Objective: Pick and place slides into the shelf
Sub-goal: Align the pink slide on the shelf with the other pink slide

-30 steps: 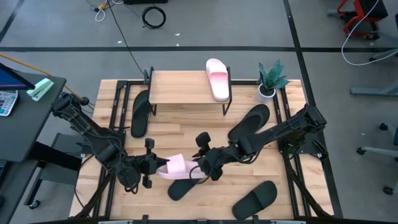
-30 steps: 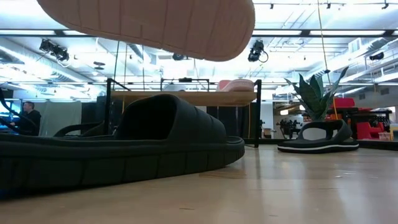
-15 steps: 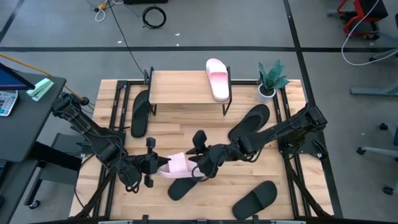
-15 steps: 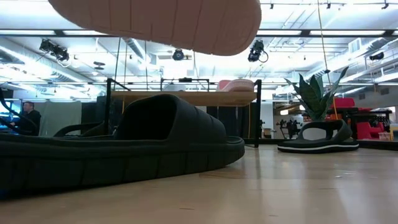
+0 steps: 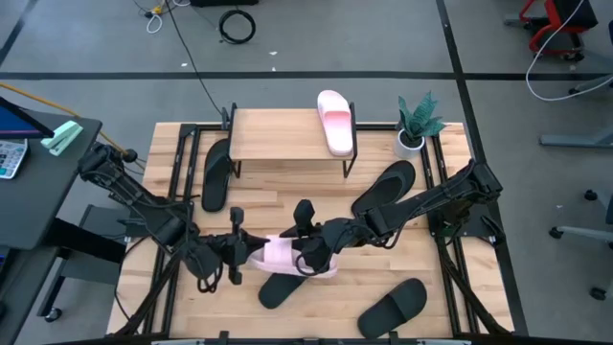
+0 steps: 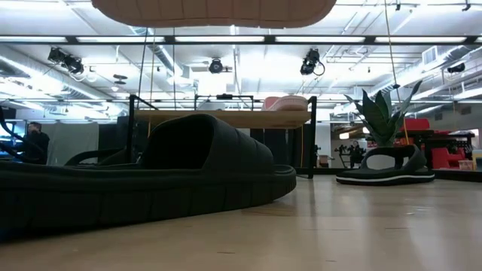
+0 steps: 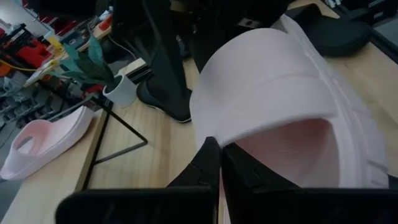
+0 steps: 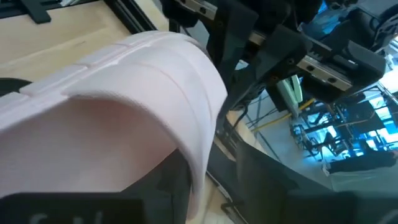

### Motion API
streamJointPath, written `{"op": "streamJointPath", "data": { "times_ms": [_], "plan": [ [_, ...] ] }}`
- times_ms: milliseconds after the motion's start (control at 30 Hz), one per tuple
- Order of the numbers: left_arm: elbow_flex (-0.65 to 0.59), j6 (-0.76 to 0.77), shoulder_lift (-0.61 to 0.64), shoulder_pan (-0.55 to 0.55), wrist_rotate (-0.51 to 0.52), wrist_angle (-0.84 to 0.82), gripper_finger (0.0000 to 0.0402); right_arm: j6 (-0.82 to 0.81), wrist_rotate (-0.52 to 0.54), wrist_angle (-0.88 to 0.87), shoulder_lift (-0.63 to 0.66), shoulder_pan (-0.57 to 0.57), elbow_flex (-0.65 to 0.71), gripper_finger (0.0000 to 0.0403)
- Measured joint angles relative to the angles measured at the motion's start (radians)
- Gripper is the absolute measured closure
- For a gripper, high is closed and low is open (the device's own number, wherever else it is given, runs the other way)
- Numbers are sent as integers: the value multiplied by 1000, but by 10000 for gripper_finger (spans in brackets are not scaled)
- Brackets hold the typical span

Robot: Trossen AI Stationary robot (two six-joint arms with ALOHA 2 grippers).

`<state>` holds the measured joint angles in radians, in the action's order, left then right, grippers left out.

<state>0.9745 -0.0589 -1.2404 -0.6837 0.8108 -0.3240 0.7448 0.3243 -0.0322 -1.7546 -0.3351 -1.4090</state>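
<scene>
A pale pink slide hangs over the table's near middle; its sole shows at the top of the low view. My left gripper is shut on it from the table's left. My right gripper is open at its other end, with one finger under the strap's edge and the other outside it. A second pink slide lies on the right end of the shelf, its far end overhanging. Several black slides lie on the table. My left gripper pinches the pink slide's edge at the foot of the strap between its two shut fingers, coming nearly level from the table's left. The slide is lifted clear of the table, sole down. Whether my right gripper touches the strap, I cannot tell.
Black slides lie below the held one, left of the shelf, right of it and at the near right. A potted plant stands at the far right. Black frame rails run along both table sides.
The pink slide has risen and come level, as its sole shows in the low view. My right gripper has rolled, tipped up and closed in on the slide's strap end.
</scene>
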Motion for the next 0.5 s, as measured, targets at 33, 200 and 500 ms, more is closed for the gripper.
{"op": "streamJointPath", "data": {
  "times_ms": [33, 200, 500],
  "plan": [
    [0, 0, 0, 4, -1, 0, 396, 0, 0, -1, 0, 2, 0, 277],
    [0, 1, 0, 19, -1, 0, 396, 0, -9, -2, 0, 0, 0, 316],
    [0, 18, 0, 21, 14, 13, 345, -68, 24, -23, 0, -4, 0, 384]
  ]
}}
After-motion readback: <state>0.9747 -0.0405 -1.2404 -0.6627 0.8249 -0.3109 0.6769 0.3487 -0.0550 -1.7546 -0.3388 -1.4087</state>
